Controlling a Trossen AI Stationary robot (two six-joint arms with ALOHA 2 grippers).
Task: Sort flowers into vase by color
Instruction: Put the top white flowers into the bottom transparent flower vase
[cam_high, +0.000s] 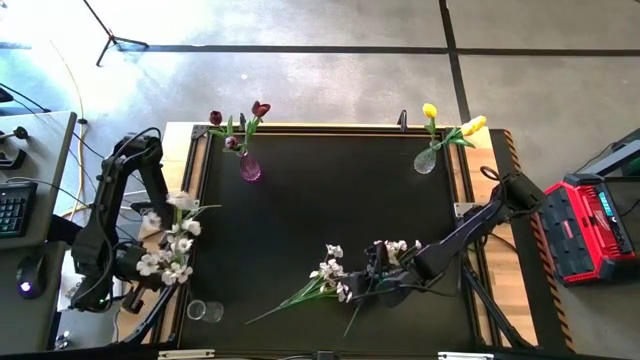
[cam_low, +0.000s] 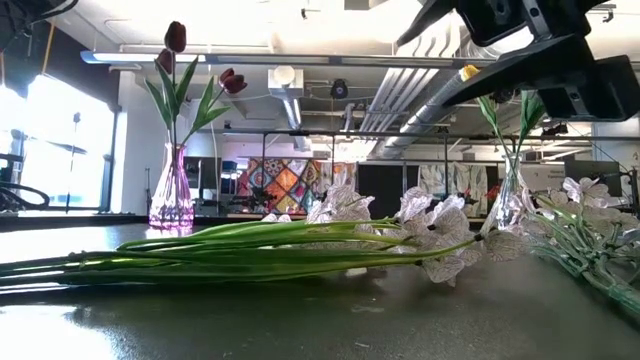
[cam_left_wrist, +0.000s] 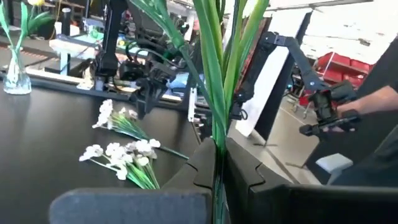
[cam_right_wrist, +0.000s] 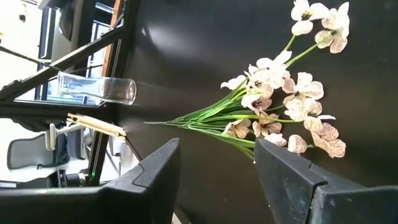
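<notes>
The maroon tulips (cam_high: 240, 122) already stand in the pink vase (cam_high: 250, 168) and the yellow tulips (cam_high: 452, 127) in the clear vase (cam_high: 425, 160) at the far side of the counter (cam_high: 300, 230). The left end effector (cam_left_wrist: 214, 186) is pressed together on a white spray (cam_high: 172, 240) at the counter's left edge, near the empty glass vase (cam_high: 205, 311). The right end effector (cam_right_wrist: 214, 168) hangs spread over the loose white sprays (cam_high: 335, 275) — not gripping. Next, I'd guess, the held stems need tipping upright into that empty glass — it stands upright.
</notes>
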